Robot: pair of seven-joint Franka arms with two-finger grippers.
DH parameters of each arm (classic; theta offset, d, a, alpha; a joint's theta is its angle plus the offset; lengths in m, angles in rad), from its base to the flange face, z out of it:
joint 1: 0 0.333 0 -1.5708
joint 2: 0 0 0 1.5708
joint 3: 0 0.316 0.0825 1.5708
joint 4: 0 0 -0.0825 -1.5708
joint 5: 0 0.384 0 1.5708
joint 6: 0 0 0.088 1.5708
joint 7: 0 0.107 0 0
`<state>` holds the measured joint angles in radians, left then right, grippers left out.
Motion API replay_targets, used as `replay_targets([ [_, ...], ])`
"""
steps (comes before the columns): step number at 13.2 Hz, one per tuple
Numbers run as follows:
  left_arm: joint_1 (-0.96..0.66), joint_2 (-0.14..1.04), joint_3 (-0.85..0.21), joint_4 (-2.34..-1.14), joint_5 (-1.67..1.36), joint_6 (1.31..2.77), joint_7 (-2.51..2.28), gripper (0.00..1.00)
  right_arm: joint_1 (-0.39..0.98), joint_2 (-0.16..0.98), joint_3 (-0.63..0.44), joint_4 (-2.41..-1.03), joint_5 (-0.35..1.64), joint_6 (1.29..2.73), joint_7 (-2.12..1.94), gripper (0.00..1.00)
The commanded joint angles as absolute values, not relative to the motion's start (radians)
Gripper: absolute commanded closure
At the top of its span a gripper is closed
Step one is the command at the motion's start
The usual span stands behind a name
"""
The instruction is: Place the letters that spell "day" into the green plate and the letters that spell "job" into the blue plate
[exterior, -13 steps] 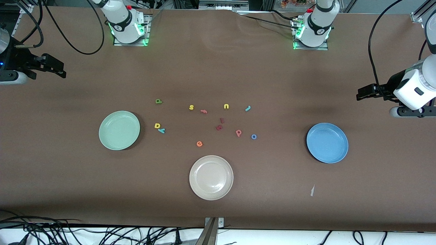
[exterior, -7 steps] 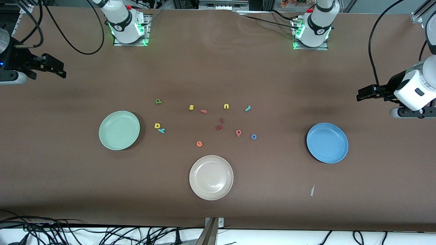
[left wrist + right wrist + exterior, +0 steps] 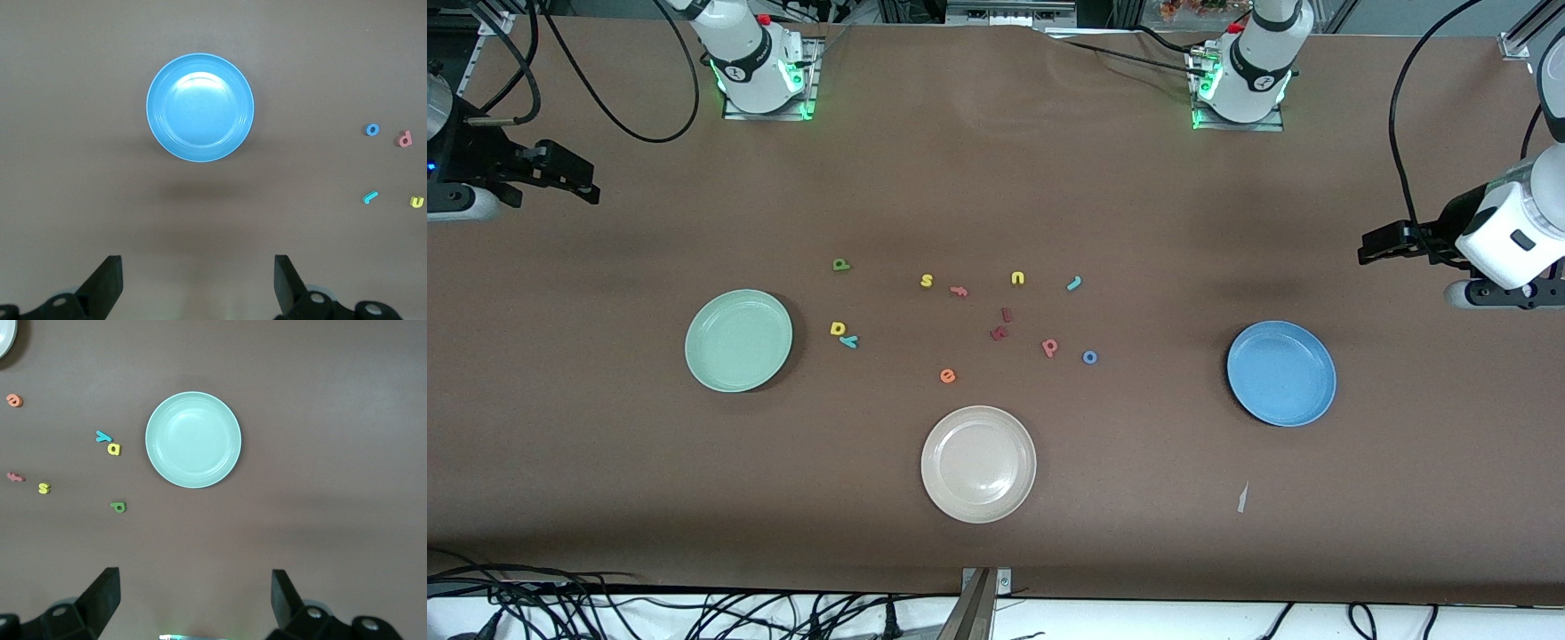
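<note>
The left gripper (image 3: 197, 283) hangs spread and empty over the left arm's end of the table (image 3: 1138, 533), near the blue plate (image 3: 1281, 373); the right gripper (image 3: 195, 600) hangs spread and empty over the right arm's end, near the green plate (image 3: 738, 340); both plates hold nothing; yellow "a" (image 3: 838, 329), teal "y" (image 3: 849, 341), green "d" (image 3: 840, 264), teal "j" (image 3: 1074, 284), blue "o" (image 3: 1089, 357) and pink "b" (image 3: 1050, 347) lie mid-table between them.

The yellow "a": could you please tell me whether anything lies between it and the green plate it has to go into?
Nothing visible does. The yellow "a" lies on bare table beside the green plate, toward the middle of the table. The teal "y" touches it on the side away from the plate. The plate holds nothing yet.
</note>
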<state>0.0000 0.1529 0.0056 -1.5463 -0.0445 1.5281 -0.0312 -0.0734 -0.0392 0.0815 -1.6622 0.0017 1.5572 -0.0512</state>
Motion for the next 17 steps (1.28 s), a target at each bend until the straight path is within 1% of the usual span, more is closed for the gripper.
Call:
replay_targets([
  [1,0.003,0.166,0.006,-1.516,-0.038,1.511,-0.009,0.0,-0.072,-0.038,0.08,-1.641,0.003,1.534,-0.066,0.0],
  [6,-0.002,0.169,0.003,-1.517,-0.041,1.502,0.003,0.0,-0.072,-0.038,0.08,-1.641,0.003,1.534,-0.064,0.0],
  [9,-0.014,0.193,0.0,-1.517,-0.044,1.467,0.153,0.0,-0.072,-0.038,0.08,-1.641,0.003,1.535,-0.064,0.0],
  [12,-0.055,0.212,-0.008,-1.517,-0.113,1.473,0.164,0.0,-0.069,-0.034,0.081,-1.641,0.006,1.543,-0.06,0.0],
  [15,-0.176,0.273,-0.009,-1.517,-0.118,1.506,0.167,0.0,-0.043,-0.029,0.081,-1.641,0.005,1.545,-0.055,0.0],
  [17,-0.295,0.288,-0.008,-1.522,-0.098,1.576,0.193,0.0,-0.009,-0.011,0.081,-1.641,0.0,1.548,-0.043,0.0],
])
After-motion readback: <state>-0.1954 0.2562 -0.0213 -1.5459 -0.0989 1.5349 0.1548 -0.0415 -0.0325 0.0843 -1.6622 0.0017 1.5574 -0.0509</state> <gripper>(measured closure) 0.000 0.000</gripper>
